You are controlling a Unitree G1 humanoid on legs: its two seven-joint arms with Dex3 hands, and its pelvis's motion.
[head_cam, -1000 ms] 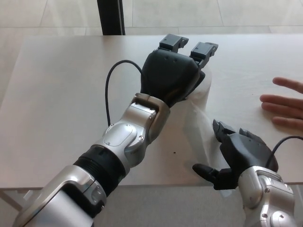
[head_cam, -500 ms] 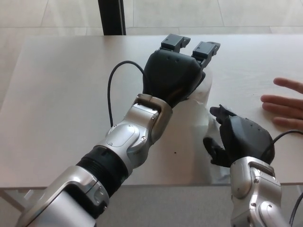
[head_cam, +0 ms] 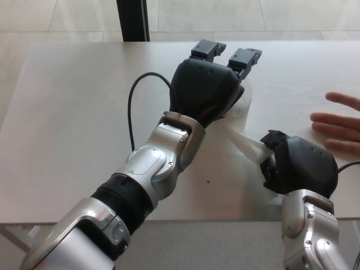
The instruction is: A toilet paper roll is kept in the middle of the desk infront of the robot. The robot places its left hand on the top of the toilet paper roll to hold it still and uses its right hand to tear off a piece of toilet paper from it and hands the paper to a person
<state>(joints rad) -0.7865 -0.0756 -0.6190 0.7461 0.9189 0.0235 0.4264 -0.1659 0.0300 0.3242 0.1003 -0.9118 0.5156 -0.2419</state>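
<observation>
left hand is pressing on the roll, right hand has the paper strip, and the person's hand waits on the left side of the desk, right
Not quite: the head view shows the person's hand on the right side of the pale wooden desk. The black left hand covers the white toilet paper roll; the black right hand grips the white paper strip.

We see a pale tiled floor (head_cam: pixel 67 17) beyond the desk's far edge, and a dark upright post (head_cam: pixel 133 20) standing on it just behind that edge, left of the middle.

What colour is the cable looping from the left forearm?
Black, clearest in the head view: the cable arcs over the pale desk.
</observation>
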